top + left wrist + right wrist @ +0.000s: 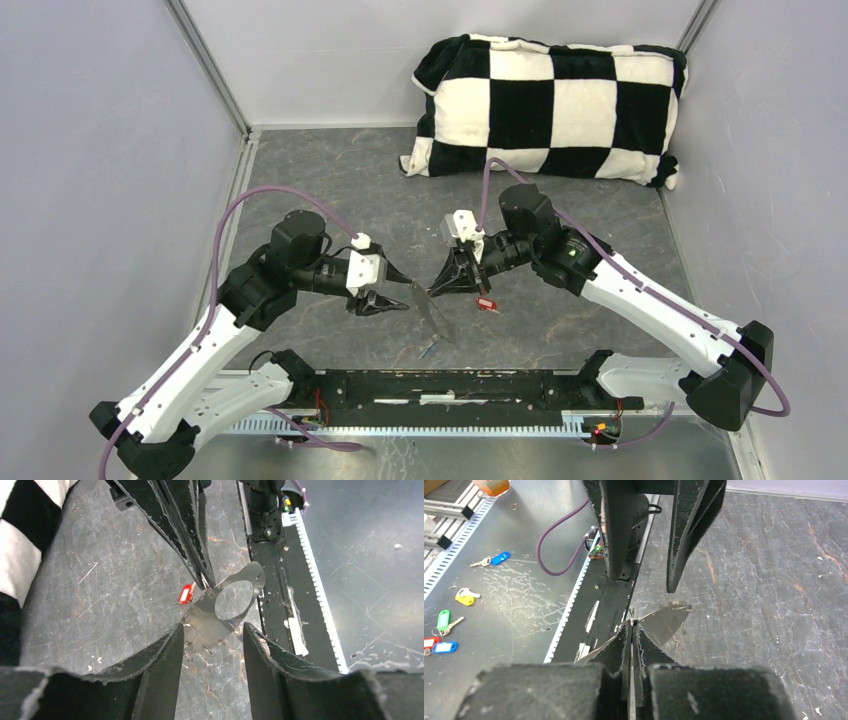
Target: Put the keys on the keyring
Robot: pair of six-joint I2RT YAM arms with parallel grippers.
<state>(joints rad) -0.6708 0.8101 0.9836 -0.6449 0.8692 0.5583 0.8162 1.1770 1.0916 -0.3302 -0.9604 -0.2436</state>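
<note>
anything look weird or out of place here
A checkered pillow lies at the back of the table, which has nothing to do with key work. Off the table, spare tagged keys lie scattered on the metal sheet beyond the black rail.

Matt, scuffed, grey marbled tabletop (330,190). On tabletop: plush cloth pillow (545,105); keyring (254,575), dull grey band; red key (185,594), glossy plastic head.

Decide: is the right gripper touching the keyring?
Touching. The left wrist view shows the right gripper shut, its tips pinching the rim of the keyring.
</note>
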